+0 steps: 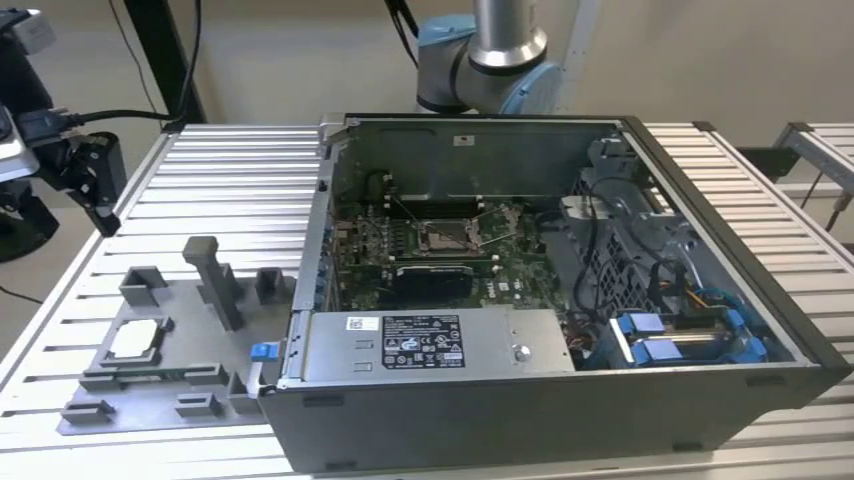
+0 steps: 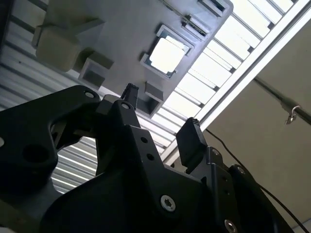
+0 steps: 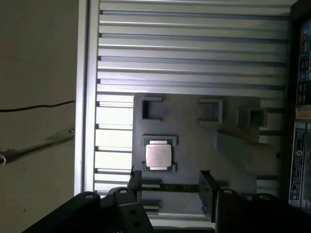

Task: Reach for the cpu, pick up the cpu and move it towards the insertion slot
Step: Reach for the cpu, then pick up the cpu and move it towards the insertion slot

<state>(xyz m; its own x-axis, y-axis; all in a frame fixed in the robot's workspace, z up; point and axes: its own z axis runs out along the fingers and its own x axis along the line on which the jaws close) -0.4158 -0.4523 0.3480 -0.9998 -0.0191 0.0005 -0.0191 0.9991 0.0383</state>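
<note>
**While cpu sits in its nest, tool hangs spread and empty**

While the cpu [image 3: 159,155] lies flat in a square nest of the grey fixture plate [image 3: 194,141], the tool [image 3: 170,174] is released and carries nothing.

Tool: in both wrist views its two black fingers [image 3: 206,187] stand well apart, with bare plate visible in the gap. No contact seen with cpu, plate or anything else.

First wrist view: the cpu lies just beyond the fingertips [image 3: 135,175], nearer one finger than the other and clear of both. Pale silvery top faces up, and a thin darker frame of the nest shows around it.

Second wrist view: the cpu [image 2: 166,54] shows as a bright square past the tool [image 2: 163,108], apart from both fingers.

Exterior view:
- The fixture plate [image 1: 174,400] rests on the slatted metal surface [image 1: 227,170] at the exterior view's left, just beside the open computer case [image 1: 534,420].
- The cpu [image 1: 138,340] sits near the plate's outer edge, on the side away from the case.
- A grey upright post [image 1: 211,280] stands on the plate between the cpu and the case wall.
- The insertion slot [image 1: 447,236] is inside the case, a silver square frame on the green circuit board [image 1: 514,265]. It is well apart from the cpu, with the case wall between them.
- The arm [image 1: 487,45] rises behind the case.

Task state: cpu not lifted, slot unoccupied.
</note>
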